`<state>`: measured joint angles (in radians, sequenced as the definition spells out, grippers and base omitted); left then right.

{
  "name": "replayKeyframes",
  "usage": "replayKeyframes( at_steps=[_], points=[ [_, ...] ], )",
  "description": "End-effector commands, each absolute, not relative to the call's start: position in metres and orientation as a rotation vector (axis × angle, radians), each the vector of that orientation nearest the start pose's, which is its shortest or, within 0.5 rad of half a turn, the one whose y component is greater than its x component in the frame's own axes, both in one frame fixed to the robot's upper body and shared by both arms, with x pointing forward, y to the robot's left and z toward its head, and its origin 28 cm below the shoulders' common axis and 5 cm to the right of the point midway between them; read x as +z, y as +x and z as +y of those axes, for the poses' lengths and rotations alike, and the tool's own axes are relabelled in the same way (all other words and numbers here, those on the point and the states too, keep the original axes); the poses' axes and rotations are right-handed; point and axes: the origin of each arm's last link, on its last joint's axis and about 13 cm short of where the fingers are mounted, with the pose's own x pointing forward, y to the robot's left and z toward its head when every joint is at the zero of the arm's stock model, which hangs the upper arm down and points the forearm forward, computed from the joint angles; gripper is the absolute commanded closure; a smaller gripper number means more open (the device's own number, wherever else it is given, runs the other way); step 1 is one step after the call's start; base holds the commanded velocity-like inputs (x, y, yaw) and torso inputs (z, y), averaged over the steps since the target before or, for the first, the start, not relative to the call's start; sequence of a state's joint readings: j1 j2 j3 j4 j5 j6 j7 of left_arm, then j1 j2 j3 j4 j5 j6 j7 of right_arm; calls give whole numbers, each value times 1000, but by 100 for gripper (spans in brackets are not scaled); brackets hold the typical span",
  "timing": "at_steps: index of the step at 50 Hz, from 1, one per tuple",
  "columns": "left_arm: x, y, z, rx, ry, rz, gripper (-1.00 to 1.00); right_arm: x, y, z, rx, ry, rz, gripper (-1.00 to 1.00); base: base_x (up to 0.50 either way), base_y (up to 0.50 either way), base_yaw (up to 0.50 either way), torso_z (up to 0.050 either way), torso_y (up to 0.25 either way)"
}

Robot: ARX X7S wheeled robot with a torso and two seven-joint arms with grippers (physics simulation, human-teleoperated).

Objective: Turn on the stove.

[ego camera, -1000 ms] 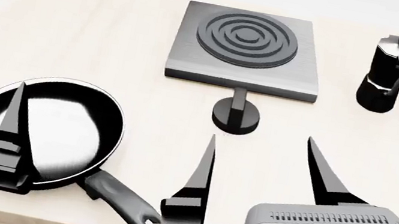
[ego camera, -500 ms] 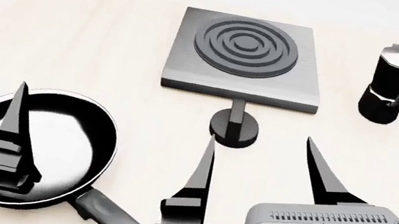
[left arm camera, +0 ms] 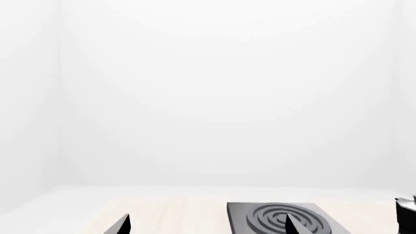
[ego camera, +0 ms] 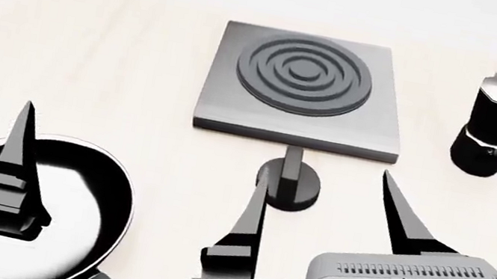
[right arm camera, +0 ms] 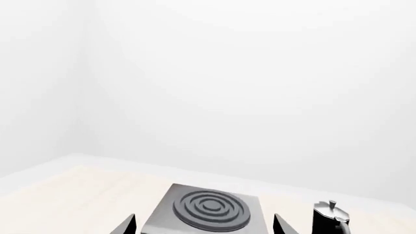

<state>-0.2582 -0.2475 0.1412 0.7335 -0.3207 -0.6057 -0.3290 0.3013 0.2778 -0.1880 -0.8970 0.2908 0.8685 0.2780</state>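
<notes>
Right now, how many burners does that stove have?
1. A single ringed burner sits centred on the stove plate, beyond the knob and left of the moka pot. Nothing hides any part of the plate.

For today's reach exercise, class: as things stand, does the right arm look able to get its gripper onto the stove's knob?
Probably yes. The right gripper is open and empty, still well back from the knob and high above the table, with only bare table between. The frying pan and moka pot sit off to the sides.
</notes>
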Motion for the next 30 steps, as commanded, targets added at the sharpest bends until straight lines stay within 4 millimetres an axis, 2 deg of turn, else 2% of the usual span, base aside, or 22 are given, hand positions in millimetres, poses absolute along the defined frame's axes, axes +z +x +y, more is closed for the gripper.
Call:
replayKeyframes(
  at_steps=[1,30],
  points=[
    [170,215,202,-23,-24,-320,-100,182,198,-89,116,-111,-267,-100,160,0,0,0,0],
    [169,215,202,-23,-24,-321,-100,182,198,-89,117,-109,-269,-100,164,0,0,0,0]
  ],
)
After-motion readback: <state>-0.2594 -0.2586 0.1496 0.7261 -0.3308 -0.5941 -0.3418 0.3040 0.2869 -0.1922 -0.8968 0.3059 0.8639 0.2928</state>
